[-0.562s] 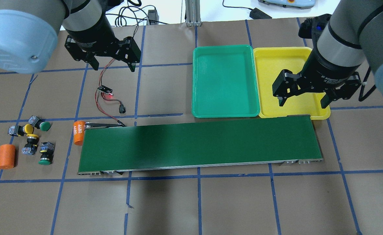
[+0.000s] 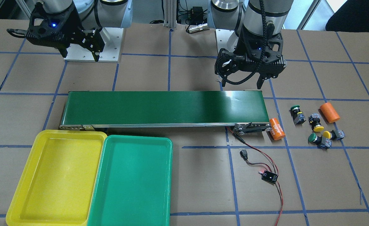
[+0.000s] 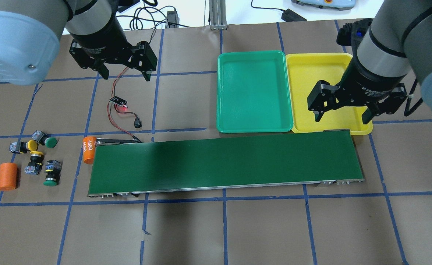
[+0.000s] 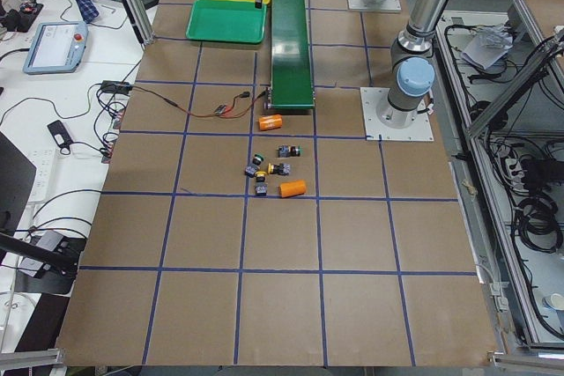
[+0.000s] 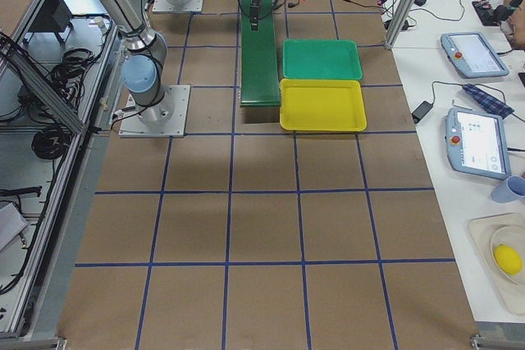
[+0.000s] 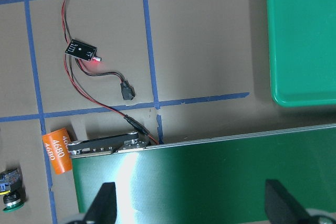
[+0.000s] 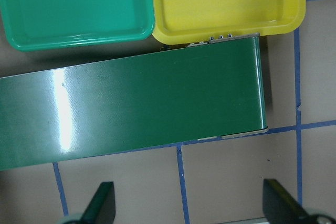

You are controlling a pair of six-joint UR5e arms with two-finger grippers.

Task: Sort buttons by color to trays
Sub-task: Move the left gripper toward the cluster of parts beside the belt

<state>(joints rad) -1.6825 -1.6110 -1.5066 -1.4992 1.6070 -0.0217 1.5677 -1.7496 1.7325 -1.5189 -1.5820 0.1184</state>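
Note:
Four buttons lie in a loose cluster at the table's left end: a green one (image 3: 50, 141), two yellow ones (image 3: 31, 144) (image 3: 36, 153) and another green one (image 3: 50, 181). They also show in the front view, beside an orange cylinder (image 2: 318, 128). The green tray (image 3: 254, 92) and the yellow tray (image 3: 322, 73) sit side by side beyond the belt's right end, both empty. My left gripper (image 3: 127, 75) is open and empty, high over the belt's left part. My right gripper (image 3: 342, 118) is open and empty high above the belt's right part.
A long dark-green conveyor belt (image 3: 223, 162) runs across the middle. One orange cylinder (image 3: 89, 149) marked 4680 lies at its left end, another (image 3: 8, 176) beside the buttons. A small black board (image 3: 117, 100) with red and black wires lies beyond the belt's left end.
Both arms have shifted only slightly; both grippers stay open. The buttons and trays have not moved.

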